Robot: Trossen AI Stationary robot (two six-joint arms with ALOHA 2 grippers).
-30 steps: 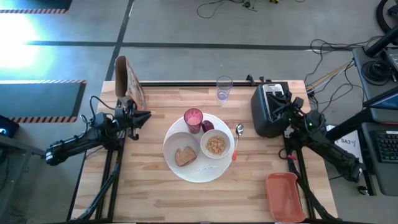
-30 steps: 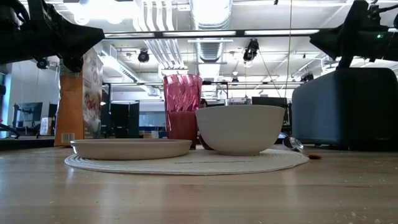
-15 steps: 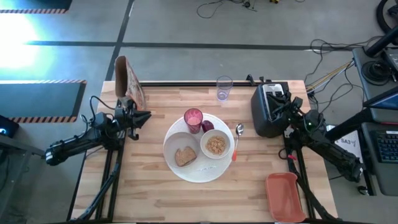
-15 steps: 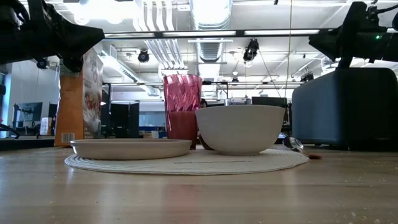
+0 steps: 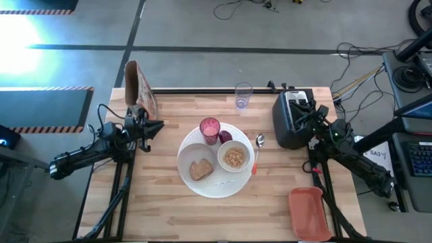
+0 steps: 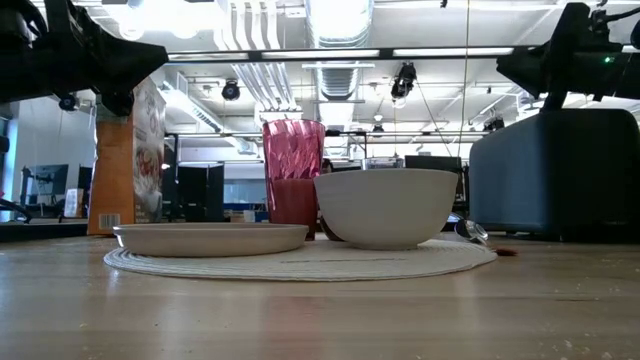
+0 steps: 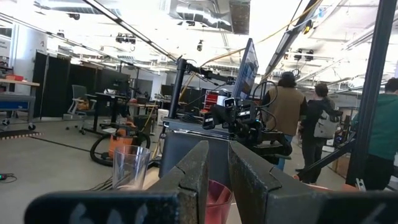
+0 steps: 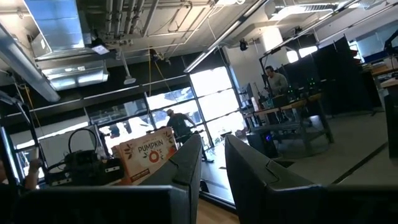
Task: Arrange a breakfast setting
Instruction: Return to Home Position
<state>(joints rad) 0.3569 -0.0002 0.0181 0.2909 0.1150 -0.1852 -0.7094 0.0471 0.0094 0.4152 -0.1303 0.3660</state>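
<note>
On my worktop (image 5: 162,202) I count one large round white placemat (image 5: 223,187), one small white plate (image 5: 190,154), one white bowl (image 5: 222,160), one pink cup (image 5: 210,128), one clear purplish glass (image 5: 243,95), one spoon (image 5: 257,150), one toast (image 5: 200,169), one small red fruit (image 5: 226,137), one toaster (image 5: 289,125), one cereal box (image 5: 138,88) and one pink tray (image 5: 310,212). My claws number two: left claw (image 5: 159,125) and right claw (image 5: 302,106).

"PUMPKIN" on orange box (image 8: 148,159)

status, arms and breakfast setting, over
Left gripper parked table-left, right gripper above the toaster, jaws slightly open, empty. Breakfast setting laid mid-table, spoon right of bowl. Nothing in the way.
</note>
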